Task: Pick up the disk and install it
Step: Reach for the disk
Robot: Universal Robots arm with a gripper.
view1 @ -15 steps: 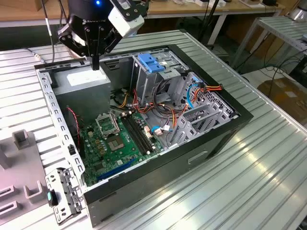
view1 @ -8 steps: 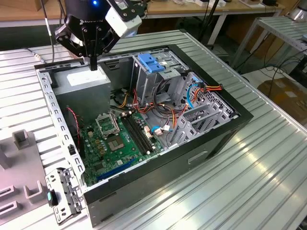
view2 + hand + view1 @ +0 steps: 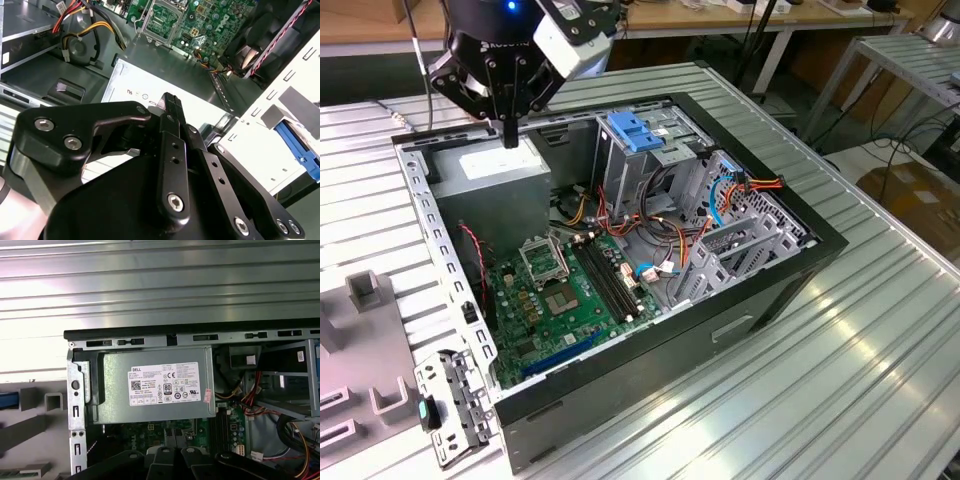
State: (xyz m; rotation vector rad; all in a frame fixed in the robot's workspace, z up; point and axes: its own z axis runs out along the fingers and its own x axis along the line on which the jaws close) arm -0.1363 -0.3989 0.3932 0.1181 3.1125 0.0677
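Exterior view, item one: the gripper. Condition?

Black two-finger gripper (image 3: 510, 135), fingers closed together, nothing between them. It hangs over the grey metal power supply box with the white label (image 3: 485, 165), at one corner of the open black computer case (image 3: 820, 245). The second wrist view agrees: gripper (image 3: 171, 100) closed and empty above that label.

Item two: the disk. Location?

Outside the case. The flat disk with bright blue plastic side rails (image 3: 296, 147) lies in the pale slotted fixture (image 3: 250, 145) just beside the case wall, well apart from the gripper. The first wrist view lists a blue strip of it (image 3: 7, 400) at that fixture. Identified by the rail alone, so a judgement.

Item three: case contents?

Green motherboard (image 3: 560, 290). Paler blue slotted plastic bracket (image 3: 635, 130) atop the grey drive cage; not the disk.

Step in hand?

Judged: pick-up, at its very start. Nothing is grasped and nothing is installed.

Requirement for the pick?

Judged: fingers spread wider than the disk across its rails, arm over the fixture rather than the case, and gripper squared to the disk.
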